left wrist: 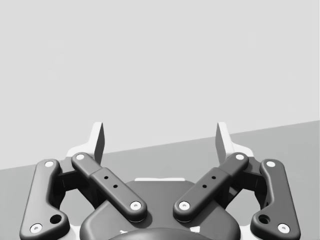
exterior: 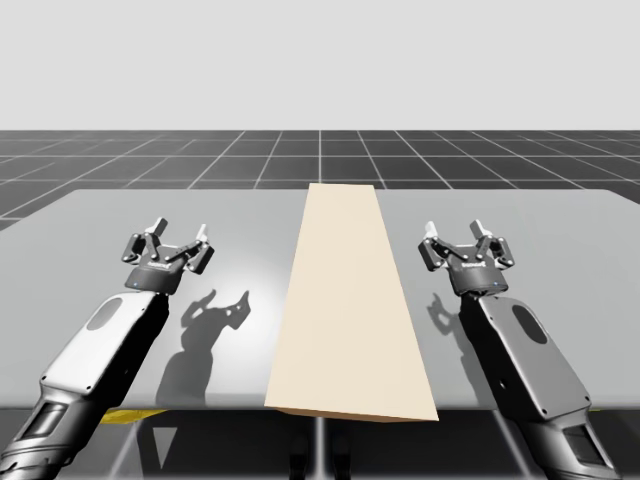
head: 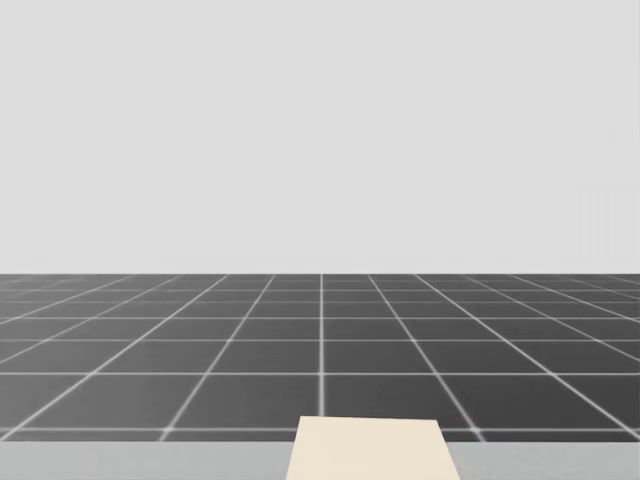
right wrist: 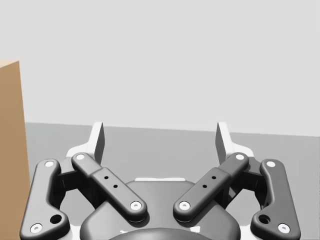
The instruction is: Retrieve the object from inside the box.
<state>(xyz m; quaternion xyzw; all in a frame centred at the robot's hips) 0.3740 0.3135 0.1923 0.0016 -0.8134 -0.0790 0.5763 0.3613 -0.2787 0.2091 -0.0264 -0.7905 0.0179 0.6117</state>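
A long cream box (exterior: pixel 347 300) with a closed flat top lies lengthways down the middle of the grey table (exterior: pixel 530 215); its far end (head: pixel 368 452) shows in the head view and its brown side wall (right wrist: pixel 11 150) stands beside my right gripper. What it holds is hidden. My left gripper (exterior: pixel 178 238) hovers open over the table to the left of the box, fingers (left wrist: pixel 98 140) spread with nothing between them. My right gripper (exterior: pixel 454 236) is open to the right of the box, its fingers (right wrist: pixel 223 139) likewise holding nothing.
Bare grey table (exterior: pixel 240 220) lies on both sides of the box. A dark gridded floor (head: pixel 320 350) stretches beyond the table's far edge. The box's near end overhangs the table's front edge (exterior: pixel 200 405).
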